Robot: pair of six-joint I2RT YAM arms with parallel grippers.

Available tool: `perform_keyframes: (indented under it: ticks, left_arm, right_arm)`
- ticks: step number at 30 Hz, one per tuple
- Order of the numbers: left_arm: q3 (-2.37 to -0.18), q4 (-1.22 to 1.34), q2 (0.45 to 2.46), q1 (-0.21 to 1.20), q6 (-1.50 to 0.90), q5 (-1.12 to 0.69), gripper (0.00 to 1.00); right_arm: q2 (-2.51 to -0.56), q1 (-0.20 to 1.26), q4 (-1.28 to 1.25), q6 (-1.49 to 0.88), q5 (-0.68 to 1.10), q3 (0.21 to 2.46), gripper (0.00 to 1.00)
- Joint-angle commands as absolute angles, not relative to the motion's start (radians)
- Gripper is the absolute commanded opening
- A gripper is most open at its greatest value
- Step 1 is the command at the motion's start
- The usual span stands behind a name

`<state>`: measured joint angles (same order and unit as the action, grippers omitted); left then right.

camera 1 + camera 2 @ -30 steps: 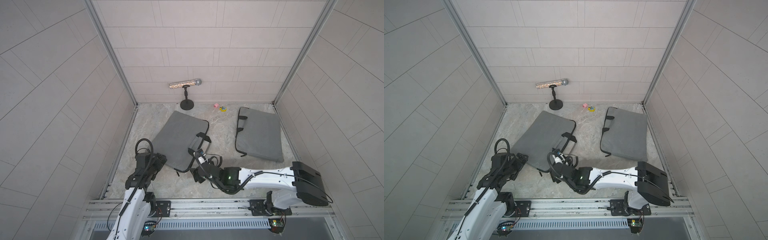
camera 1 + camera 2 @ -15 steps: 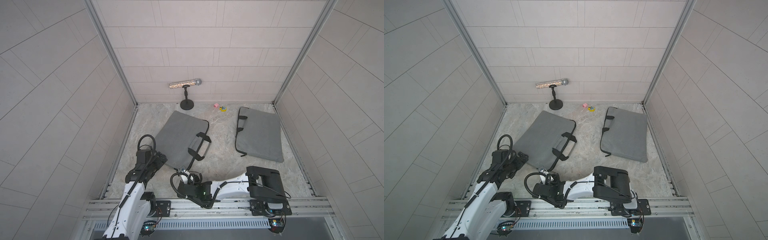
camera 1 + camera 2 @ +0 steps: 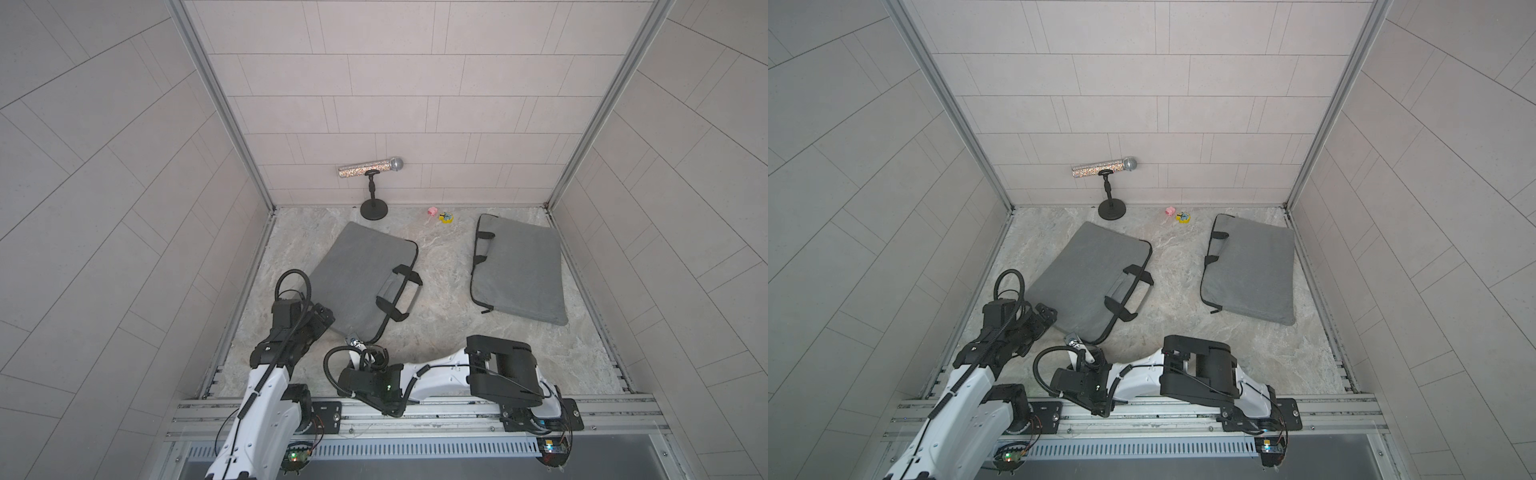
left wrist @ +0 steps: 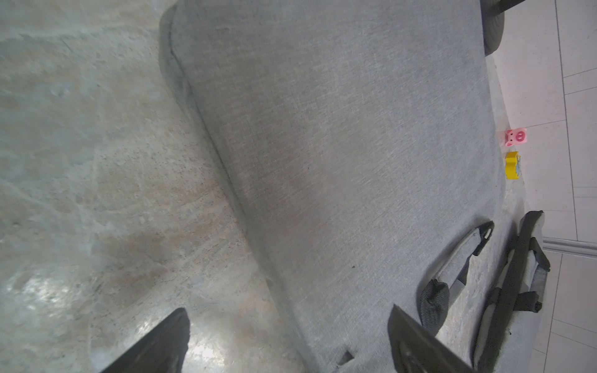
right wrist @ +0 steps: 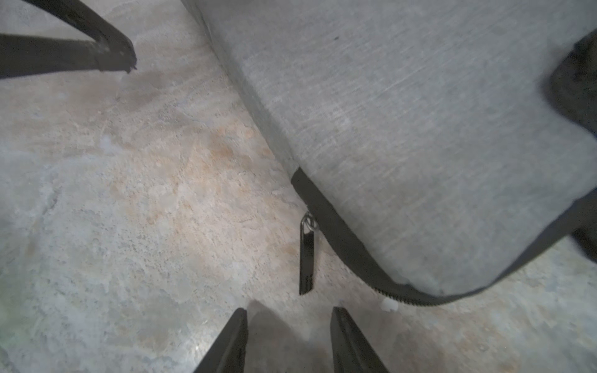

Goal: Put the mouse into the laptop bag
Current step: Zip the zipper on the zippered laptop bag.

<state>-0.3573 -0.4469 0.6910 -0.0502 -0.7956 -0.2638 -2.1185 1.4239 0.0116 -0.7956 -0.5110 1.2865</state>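
Observation:
Two grey laptop bags lie flat on the stone floor: one at the left [image 3: 361, 266] [image 3: 1088, 270] with its black handles [image 3: 399, 295] toward the middle, and one at the right [image 3: 523, 266] [image 3: 1254, 266]. The mouse is out of view. My left gripper [image 3: 323, 318] [image 4: 287, 311] stands wide open across the left bag's near-left edge [image 4: 355, 145]. My right gripper [image 3: 355, 345] [image 5: 289, 310] is low over the floor at that bag's near corner, jaws a little apart with nothing between them. The black zipper pull [image 5: 307, 255] lies just ahead of its fingertips.
A glittery microphone on a black stand [image 3: 374, 174] is at the back wall, with a pink pig toy [image 3: 432, 211] and a yellow toy [image 3: 446, 217] beside it. Tiled walls close in on three sides. A metal rail [image 3: 415, 409] runs along the front edge.
My right arm has swung back from the left bag's handles to its near corner, and its jaws have narrowed. The left gripper has shifted slightly along the bag's edge, still open.

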Motion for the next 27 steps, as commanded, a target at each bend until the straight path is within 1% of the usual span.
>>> perform_keyframes:
  ticks: [1, 3, 6, 9, 14, 16, 22, 25, 27]
  left_arm:
    - [-0.358, -0.453, 0.675, -0.055, -0.801, -0.269, 1.0]
    - [-0.354, -0.455, 0.672, -0.054, -0.801, -0.269, 1.0]
    - [-0.351, -0.454, 0.667, -0.054, -0.804, -0.271, 1.0]
    - [-0.349, -0.451, 0.663, -0.055, -0.81, -0.276, 1.0]
    - [-0.318, -0.42, 0.643, -0.055, -0.835, -0.307, 1.0]
    - [-0.306, -0.417, 0.634, -0.054, -0.847, -0.311, 1.0]
    - [-0.286, -0.398, 0.62, -0.055, -0.877, -0.333, 0.99]
    - [-0.248, -0.347, 0.622, -0.054, -0.9, -0.379, 0.95]
    - [-0.224, -0.302, 0.627, -0.052, -0.921, -0.402, 0.9]
  right_arm:
    - [-2.166, 1.399, 0.113, -0.839, -0.542, 1.328, 0.42]
    - [-2.191, 1.385, 0.118, -0.844, -0.522, 1.348, 0.41]
    - [-2.226, 1.374, 0.135, -0.843, -0.494, 1.387, 0.36]
    - [-2.244, 1.373, 0.162, -0.856, -0.493, 1.408, 0.26]
    - [-2.231, 1.373, 0.161, -0.867, -0.477, 1.398, 0.07]
    - [-2.223, 1.373, 0.158, -0.869, -0.471, 1.396, 0.01]
    - [-2.185, 1.373, 0.135, -0.874, -0.46, 1.358, 0.0]
    - [-2.139, 1.373, 0.068, -0.867, -0.435, 1.3, 0.0]
    - [-2.107, 1.373, 0.031, -0.863, -0.423, 1.269, 0.0]
